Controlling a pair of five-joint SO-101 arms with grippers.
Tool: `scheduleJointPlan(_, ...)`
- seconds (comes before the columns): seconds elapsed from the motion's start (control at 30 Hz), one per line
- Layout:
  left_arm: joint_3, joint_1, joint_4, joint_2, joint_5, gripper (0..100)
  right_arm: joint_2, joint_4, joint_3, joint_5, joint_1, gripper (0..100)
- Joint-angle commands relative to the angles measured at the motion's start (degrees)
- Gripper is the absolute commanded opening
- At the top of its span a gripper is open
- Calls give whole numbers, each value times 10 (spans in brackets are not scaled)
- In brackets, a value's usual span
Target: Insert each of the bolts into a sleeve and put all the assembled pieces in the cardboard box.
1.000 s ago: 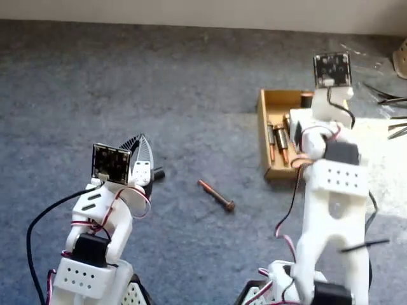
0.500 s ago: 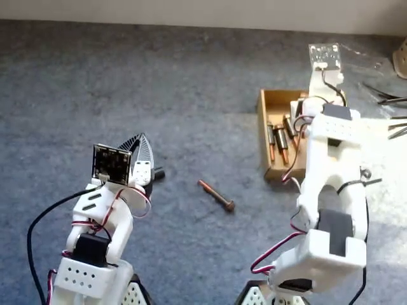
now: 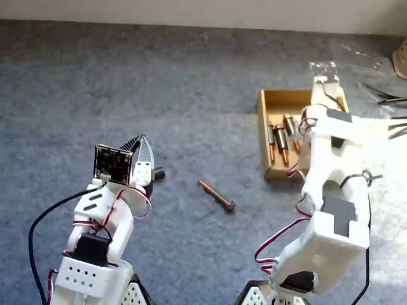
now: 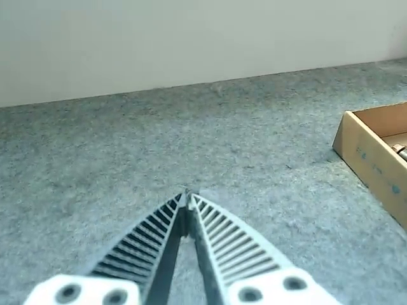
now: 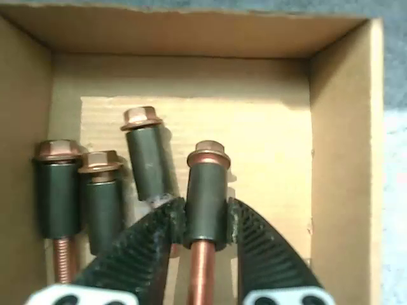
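My right gripper (image 5: 205, 215) is opening around an assembled piece (image 5: 206, 190), a copper bolt in a black sleeve, low inside the cardboard box (image 5: 346, 127). Three more sleeved bolts (image 5: 102, 190) lie beside it on the box floor. In the high view the right arm (image 3: 331, 133) stretches over the box (image 3: 270, 101), where sleeved bolts (image 3: 282, 143) lie. A bare copper bolt (image 3: 216, 195) lies on the carpet in the middle. A small black sleeve (image 3: 159, 173) lies beside my left gripper (image 3: 142, 138), which is shut and holds nothing (image 4: 187, 198).
Grey carpet covers the table. Dark tools (image 3: 388, 95) and clear plastic lie on a pale patch at the far right, beyond the box. The box's side (image 4: 375, 159) shows in the left wrist view. Open carpet lies between the two arms.
The right arm has stretched farther forward and down over the box, carrying the sleeved bolt inside. The left arm, loose bolt and sleeve have not moved.
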Motion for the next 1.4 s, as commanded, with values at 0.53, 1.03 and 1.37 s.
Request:
scheduleJointPlan(0.53,-3,-7,-12,-7,-3,6,-27,1,-38,40,-29,81)
scheduleJointPlan(1.03,-3,-7,-12,-7,-3,6,-386,63,172,39,-147,81)
scheduleJointPlan(1.37,-3,-8,-12,-7,-3,6,-561,62,291,40,-156,77)
